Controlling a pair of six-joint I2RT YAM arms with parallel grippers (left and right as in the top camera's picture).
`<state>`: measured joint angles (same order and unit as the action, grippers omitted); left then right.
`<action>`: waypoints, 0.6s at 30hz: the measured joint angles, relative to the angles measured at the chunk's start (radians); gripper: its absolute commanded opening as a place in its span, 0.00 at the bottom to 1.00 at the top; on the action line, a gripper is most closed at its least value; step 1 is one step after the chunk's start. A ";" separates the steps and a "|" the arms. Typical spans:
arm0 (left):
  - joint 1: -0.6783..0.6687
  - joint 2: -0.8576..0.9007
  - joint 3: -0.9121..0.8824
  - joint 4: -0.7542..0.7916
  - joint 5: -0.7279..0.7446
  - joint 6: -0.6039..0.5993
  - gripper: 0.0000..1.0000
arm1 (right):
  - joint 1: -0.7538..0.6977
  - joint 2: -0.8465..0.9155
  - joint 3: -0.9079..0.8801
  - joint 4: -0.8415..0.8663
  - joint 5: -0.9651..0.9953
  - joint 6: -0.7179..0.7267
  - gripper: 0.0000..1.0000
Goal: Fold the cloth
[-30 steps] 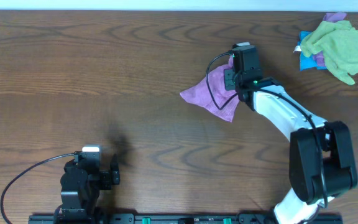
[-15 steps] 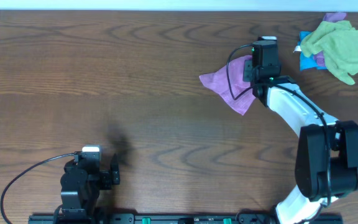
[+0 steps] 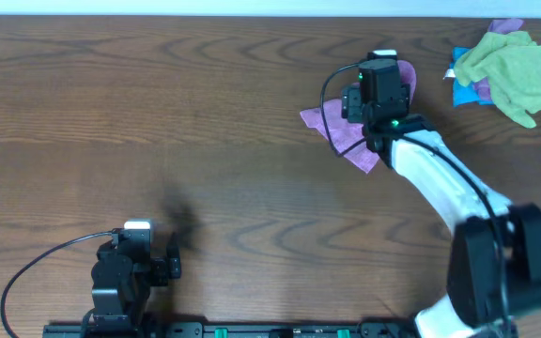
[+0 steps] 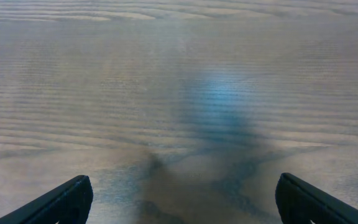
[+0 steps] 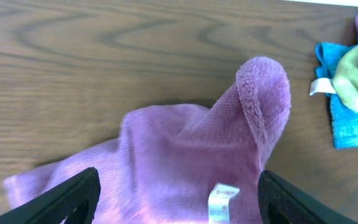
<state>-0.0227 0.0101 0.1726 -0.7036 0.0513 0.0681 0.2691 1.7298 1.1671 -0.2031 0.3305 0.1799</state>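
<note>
Dark wood-grain table (image 3: pixel 158 113), overhead plus two wrist views.

Change over the last second: the right arm dragged the cloth (image 3: pixel 332 127) a short way toward the far right, then doubled back over it. Its jaws, shut a second ago, now stand wide apart.

Right gripper (image 5: pixel 179 204): both fingers spread at the frame's lower corners, cloth lying below and between them, nothing pinched as far as the wrist view shows. Looks like a release.

Cloth now: crumpled heap at the table's right-centre, directly beneath the right gripper. One corner stands up in a rolled peak, and the white tag (image 5: pixel 221 199) faces up near the fingers. It sits near, but clear of, the pile (image 3: pixel 510 61) of green and blue cloths at the far right edge.

Left gripper (image 4: pixel 179 202): parked at the near left, fingers fully spread over bare wood, holding nothing.

Reading (judgement only): this was a reposition, not a fold. No clean edge-to-edge crease is visible, so the cloth likely needs flattening before any fold counts.
</note>
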 measured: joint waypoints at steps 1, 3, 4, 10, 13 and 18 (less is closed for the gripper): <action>0.000 0.000 0.000 0.000 0.000 0.000 0.95 | 0.003 -0.025 0.001 -0.029 0.000 0.013 0.81; 0.000 0.000 0.000 0.000 0.000 0.000 0.95 | 0.003 -0.076 0.005 -0.089 0.003 0.036 0.82; 0.000 0.000 0.000 0.000 0.000 0.000 0.95 | 0.002 -0.097 0.009 -0.117 0.005 0.046 0.82; 0.000 0.000 0.000 0.000 0.000 0.000 0.95 | -0.003 -0.155 0.014 -0.286 0.043 0.093 0.80; 0.000 0.000 0.000 0.000 0.000 0.000 0.95 | -0.029 -0.153 0.014 -0.301 0.042 0.115 0.79; 0.000 0.000 0.000 0.000 0.000 0.000 0.95 | -0.116 -0.141 0.014 -0.249 -0.019 0.121 0.74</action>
<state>-0.0227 0.0101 0.1726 -0.7040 0.0517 0.0681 0.1528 1.5890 1.1812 -0.4522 0.3115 0.3008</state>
